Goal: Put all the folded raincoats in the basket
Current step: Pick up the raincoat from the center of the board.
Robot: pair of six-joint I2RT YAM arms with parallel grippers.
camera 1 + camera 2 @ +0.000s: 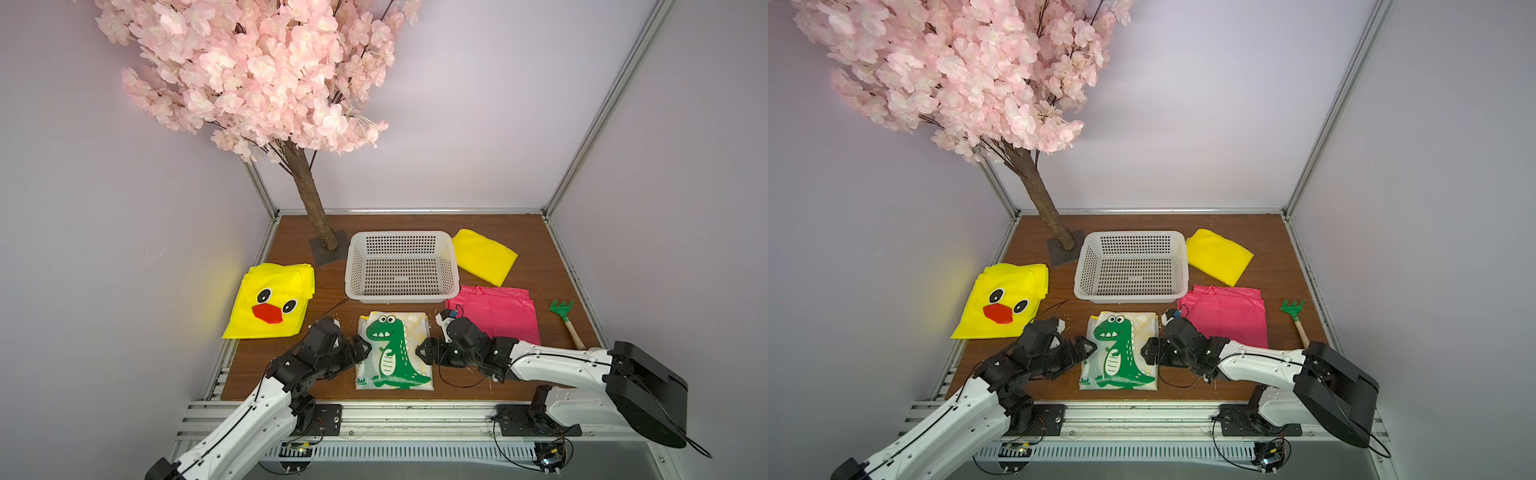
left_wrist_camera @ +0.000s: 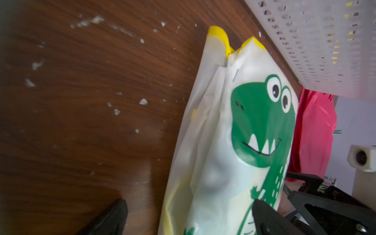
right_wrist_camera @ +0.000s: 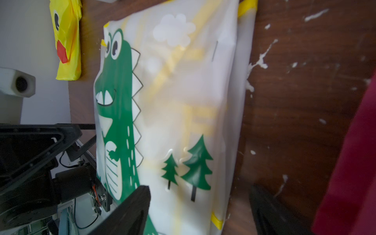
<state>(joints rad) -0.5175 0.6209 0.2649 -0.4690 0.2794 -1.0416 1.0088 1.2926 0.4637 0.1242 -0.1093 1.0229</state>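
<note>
A: Top views, item one: folded raincoat, white, green dinosaur print, yellow trim. Location?
B: Flat on the bench, front centre, just in front of the basket and outside it. Basket: white, perforated walls and floor.
A: Left tool?
B: At the raincoat's left edge, jaws spread wide, gripping nothing. Left wrist view: one finger over the print, its partner over bare wood. Contact cannot be told.
A: Right tool?
B: At the opposite edge, facing the left tool. Jaws likewise apart, nothing held. Right wrist view: one finger over the raincoat, the other past its edge above the bench.
A: Surroundings?
B: Duck-face yellow raincoat, left side. Pink raincoat, right side, partly behind the right arm. Plain yellow raincoat, beside the basket's right wall. Green toy rake, far right. Pink blossom tree, back left, its base plate just beside the basket.
</note>
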